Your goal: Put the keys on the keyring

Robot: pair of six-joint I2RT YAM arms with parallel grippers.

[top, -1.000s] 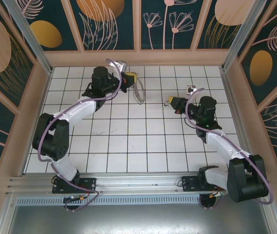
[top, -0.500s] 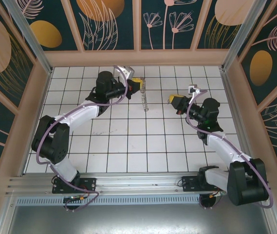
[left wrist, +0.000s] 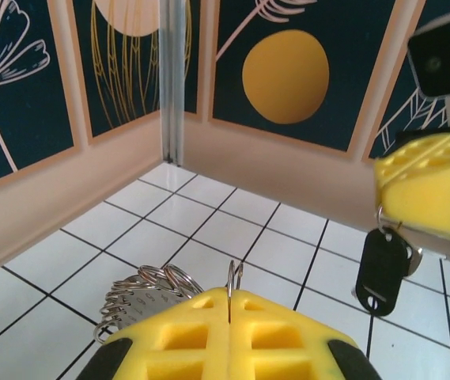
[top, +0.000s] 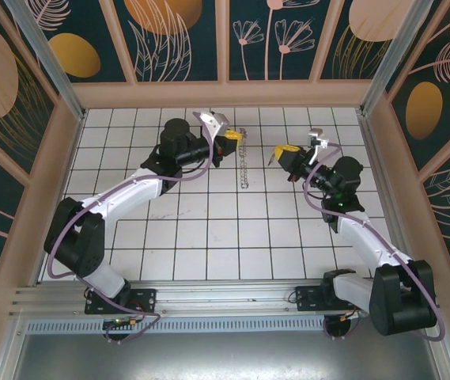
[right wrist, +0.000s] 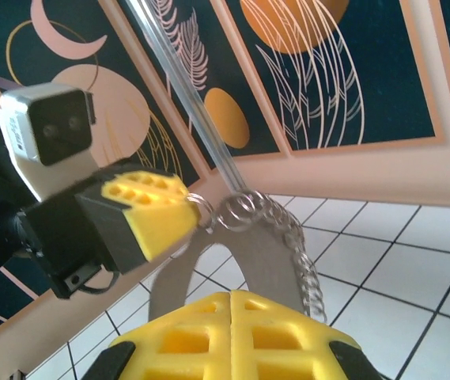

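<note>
My left gripper (top: 232,138) is shut on the keyring (top: 243,165), a silvery chain of small rings that hangs down from its yellow fingers above the tiles. In the left wrist view one thin ring stands pinched in the seam of the left gripper (left wrist: 230,305), and the rest of the keyring (left wrist: 139,291) bunches at the lower left. My right gripper (top: 278,150) faces it from the right, a short gap away, shut on the keys (left wrist: 381,269), a dark piece dangling under its yellow pads (left wrist: 426,186). From the right gripper (right wrist: 231,299) I see the keyring (right wrist: 288,229) draped just ahead.
The white tiled floor (top: 209,229) spreads below both arms. Patterned walls (top: 225,47) close the back and sides. Both grippers work near the back wall, around the middle. Purple cables (top: 74,229) loop along the arms.
The left gripper has swung right with the keyring, which now hangs straight down. The right gripper has moved up, and the gap between them is smaller.
</note>
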